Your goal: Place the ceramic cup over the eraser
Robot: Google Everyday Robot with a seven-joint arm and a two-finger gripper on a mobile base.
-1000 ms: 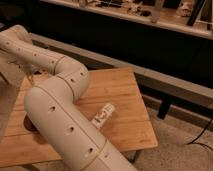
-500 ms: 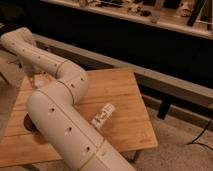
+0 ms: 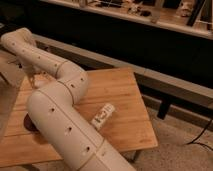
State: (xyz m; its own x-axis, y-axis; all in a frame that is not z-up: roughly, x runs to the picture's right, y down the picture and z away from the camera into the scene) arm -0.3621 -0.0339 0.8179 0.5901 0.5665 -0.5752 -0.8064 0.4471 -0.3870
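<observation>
The two-finger gripper (image 3: 31, 79) hangs at the far-left corner of the wooden table (image 3: 122, 90). Its jaw state cannot be told. The white ceramic cup and slim black eraser are hidden, so their bearing is unclear.

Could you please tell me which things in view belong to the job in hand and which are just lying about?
Job: gripper, well above the far left of the wooden table; ceramic cup and eraser not visible, perhaps behind the arm.
Lying about: white labelled bottle, on its side on the table; dark bowl, partly behind the arm.
</observation>
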